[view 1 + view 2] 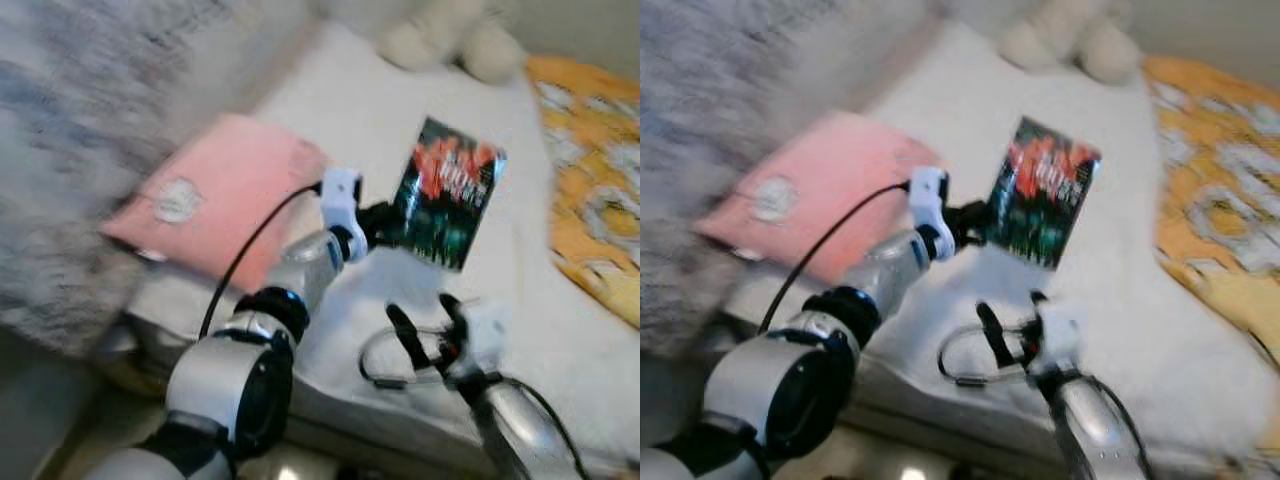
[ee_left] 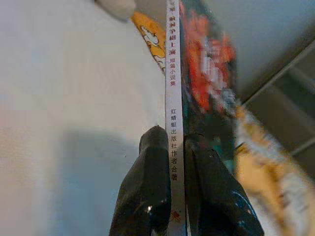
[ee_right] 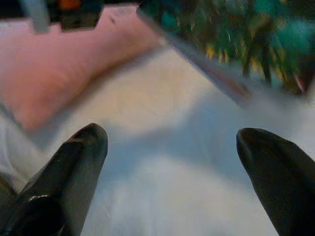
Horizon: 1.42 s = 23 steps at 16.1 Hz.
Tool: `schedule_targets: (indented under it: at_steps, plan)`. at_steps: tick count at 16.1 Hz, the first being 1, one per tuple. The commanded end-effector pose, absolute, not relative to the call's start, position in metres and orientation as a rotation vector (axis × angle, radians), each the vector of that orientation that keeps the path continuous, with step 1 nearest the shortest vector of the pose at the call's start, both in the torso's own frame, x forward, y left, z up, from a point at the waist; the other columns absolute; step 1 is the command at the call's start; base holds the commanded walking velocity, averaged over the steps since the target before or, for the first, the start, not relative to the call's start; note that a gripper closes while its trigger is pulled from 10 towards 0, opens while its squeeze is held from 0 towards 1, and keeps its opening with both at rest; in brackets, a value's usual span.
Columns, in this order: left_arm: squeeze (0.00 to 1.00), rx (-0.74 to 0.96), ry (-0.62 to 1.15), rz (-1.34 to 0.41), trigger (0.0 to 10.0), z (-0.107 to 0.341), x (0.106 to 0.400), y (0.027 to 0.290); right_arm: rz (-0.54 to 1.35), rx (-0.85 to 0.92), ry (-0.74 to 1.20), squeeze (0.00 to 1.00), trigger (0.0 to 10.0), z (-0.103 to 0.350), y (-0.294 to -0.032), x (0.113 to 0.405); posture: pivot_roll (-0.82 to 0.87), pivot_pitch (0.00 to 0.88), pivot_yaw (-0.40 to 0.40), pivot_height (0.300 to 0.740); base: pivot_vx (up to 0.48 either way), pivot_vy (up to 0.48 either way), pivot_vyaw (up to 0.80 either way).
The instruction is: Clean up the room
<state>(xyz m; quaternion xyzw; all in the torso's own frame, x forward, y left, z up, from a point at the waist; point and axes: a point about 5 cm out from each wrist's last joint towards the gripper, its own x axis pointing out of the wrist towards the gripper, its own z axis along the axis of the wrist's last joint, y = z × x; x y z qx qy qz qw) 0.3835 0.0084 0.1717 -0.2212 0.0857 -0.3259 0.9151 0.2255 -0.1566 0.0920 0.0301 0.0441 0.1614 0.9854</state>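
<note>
Two grippers are up over the bed [image 1: 560, 330], and the picture is blurry. Left gripper [image 1: 385, 226] is clamped on a book [image 1: 447, 192], pinching it at its lower left edge and holding it up above the white cover, tilted, front face toward the head camera. That cover is dark green with a red patch near the top. From the left wrist, both black fingers [image 2: 147, 187] press either side of the white spine [image 2: 173, 123], which carries printed characters running along it. Right gripper [image 1: 430, 335] sits lower and nearer the robot, below the book and apart from it, fingers spread wide with nothing between them. Its wrist view shows the two fingertips [image 3: 81, 152] well apart over white bedding, the book's edge beyond them. A pink pillow [image 1: 215, 195] lies on the bed to the left, beside a grey patterned curtain [image 1: 90, 130]. An orange patterned quilt [image 1: 590, 170] runs along the right side. A cream plush toy [image 1: 440, 35] rests at the far end.
</note>
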Motion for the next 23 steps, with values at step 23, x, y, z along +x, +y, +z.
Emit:
schedule_targets:
  at_steps: [23]
  plan:
    - [0.0,0.467,0.276,-0.278,10.0,0.154,0.404,0.142,0.386,0.077,0.234,0.0,10.0,0.085,-0.146,0.199,-0.15,0.32,-0.131,0.74,0.0,0.0,0.0]
